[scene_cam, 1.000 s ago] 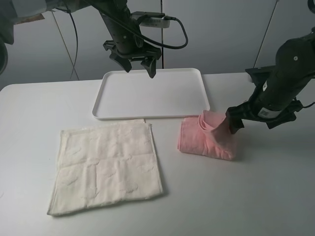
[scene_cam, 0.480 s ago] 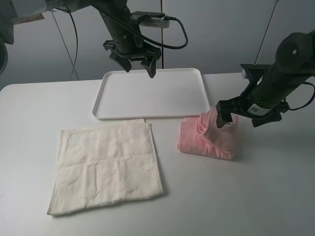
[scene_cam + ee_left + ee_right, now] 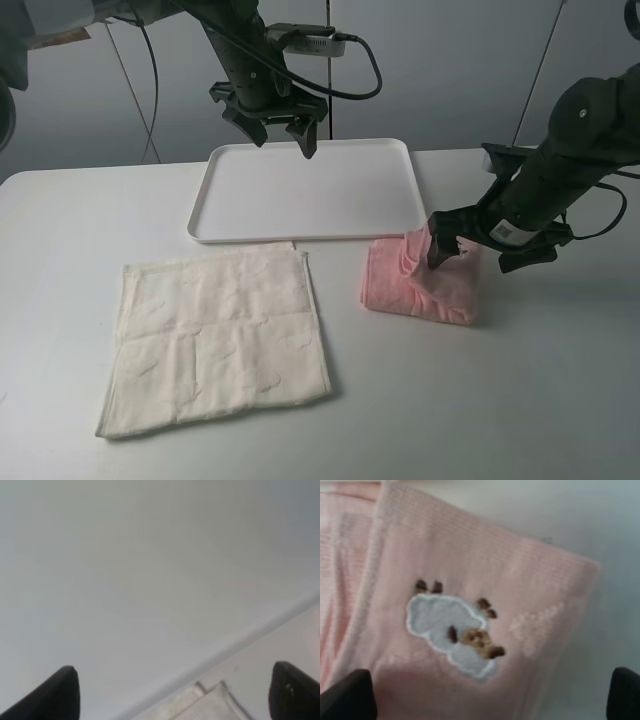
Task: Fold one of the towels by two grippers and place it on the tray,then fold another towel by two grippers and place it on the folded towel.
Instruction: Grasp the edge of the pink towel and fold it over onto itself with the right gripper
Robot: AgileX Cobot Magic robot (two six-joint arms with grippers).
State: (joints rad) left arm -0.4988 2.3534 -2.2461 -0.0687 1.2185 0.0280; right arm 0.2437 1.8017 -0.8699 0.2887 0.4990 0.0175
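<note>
— White desk [image 3: 560, 400] under a grey wall [image 3: 450, 70], that's my high view. What have you got furthest left?

— I've got the cream-white towel [image 3: 215, 340]. It lies flat and spread out on the desk at front left, and its far edge is just beside the tray's near rim.

— And behind it?

— I see the tray [image 3: 310, 190] toward the back, about centre. My left gripper [image 3: 285, 140] hangs above its far edge, clear of it, fingers spread wide. On the left wrist camera I see both fingertips [image 3: 60, 692] far apart over the tray's white floor, with a corner of the cream-white towel beyond the rim.

— Where's the pink one?

— The pink towel [image 3: 410, 285] is a thick folded bundle on the desk. It sits just beside the tray's near right corner, off the tray. One layer stands up on its far right side.

— Your right arm?

— My right gripper [image 3: 470, 258] is low over that raised side, jaws wide apart. One finger is down by the lifted layer; I can't tell whether it touches. My right wrist camera shows pink cloth with a white embroidered patch [image 3: 452, 632], flecked brown, between the spread fingertips.
</note>
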